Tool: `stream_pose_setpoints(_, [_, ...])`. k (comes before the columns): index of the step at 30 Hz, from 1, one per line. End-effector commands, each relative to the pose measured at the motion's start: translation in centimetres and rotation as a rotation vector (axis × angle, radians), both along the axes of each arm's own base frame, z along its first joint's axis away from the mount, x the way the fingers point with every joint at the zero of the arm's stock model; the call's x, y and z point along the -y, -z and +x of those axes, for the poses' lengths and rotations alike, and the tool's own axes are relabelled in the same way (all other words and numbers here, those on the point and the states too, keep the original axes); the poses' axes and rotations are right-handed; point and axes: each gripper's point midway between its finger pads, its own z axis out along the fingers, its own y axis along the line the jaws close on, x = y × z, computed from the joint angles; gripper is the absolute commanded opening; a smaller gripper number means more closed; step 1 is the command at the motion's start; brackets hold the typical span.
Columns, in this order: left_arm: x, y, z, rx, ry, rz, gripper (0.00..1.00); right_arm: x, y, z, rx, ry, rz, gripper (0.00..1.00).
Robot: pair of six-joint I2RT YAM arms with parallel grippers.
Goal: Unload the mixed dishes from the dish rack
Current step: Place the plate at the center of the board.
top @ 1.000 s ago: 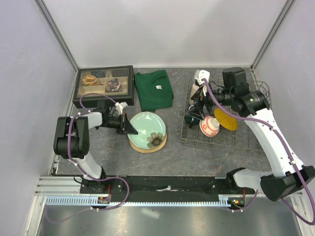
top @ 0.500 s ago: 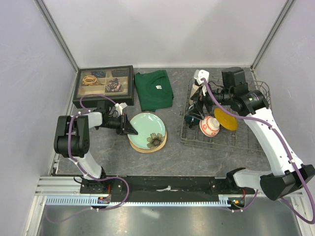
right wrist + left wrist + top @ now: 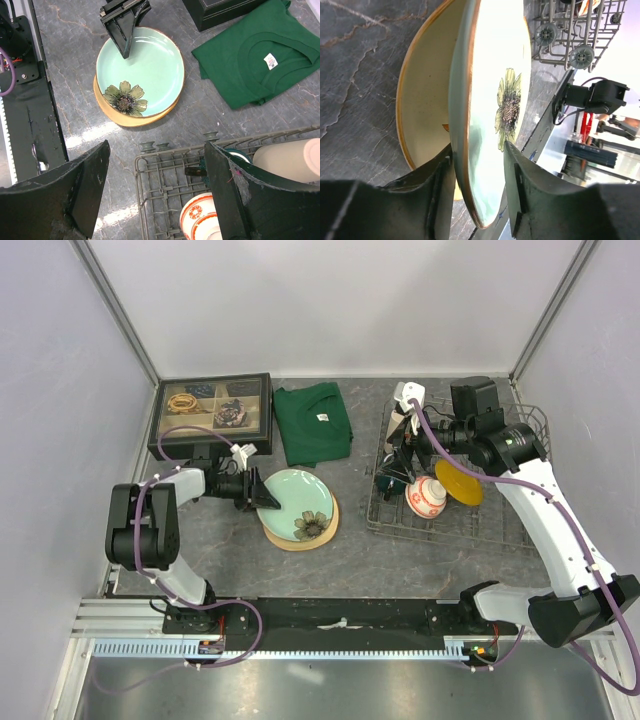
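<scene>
Left hand (image 3: pixel 264 497) straddles the left rim of the green plate (image 3: pixel 300 502), stacked on the cream plate (image 3: pixel 318 537); the jaws are slack, not pinching. Withdrawal judged leftward.

Black-and-white arms (image 3: pixel 545 515), looping purple cables (image 3: pixel 440 447)

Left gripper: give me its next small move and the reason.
Probably draw the left gripper straight back off the pale green floral plate. The plate lies on the cream plate, and the jaws stand parted around its rim, so it looks set down.
</scene>
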Motion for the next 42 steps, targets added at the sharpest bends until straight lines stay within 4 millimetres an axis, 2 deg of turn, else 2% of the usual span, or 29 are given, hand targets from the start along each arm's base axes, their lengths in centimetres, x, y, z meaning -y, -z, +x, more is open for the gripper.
stream_pose_setpoints(1, [0.1,-2.0,0.8,0.082,-0.001,-0.012,0.5,-0.2,-1.1,0.1,0.055,-0.019,0.019,0.84])
stream_pose_setpoints(11, [-0.7,-1.8,1.2,0.109,-0.022,0.058,0.54,-0.1,-1.2,-0.1,0.061,-0.016,0.02,0.85])
stream_pose_setpoints(24, [-1.4,-2.1,1.6,0.165,-0.034,0.129,0.55,-0.1,-0.8,-0.2,0.056,-0.022,0.018,0.85])
stream_pose_setpoints(42, [-2.0,-1.2,1.5,0.196,-0.033,0.239,0.54,-0.1,-0.8,0.0,0.053,-0.019,0.015,0.85])
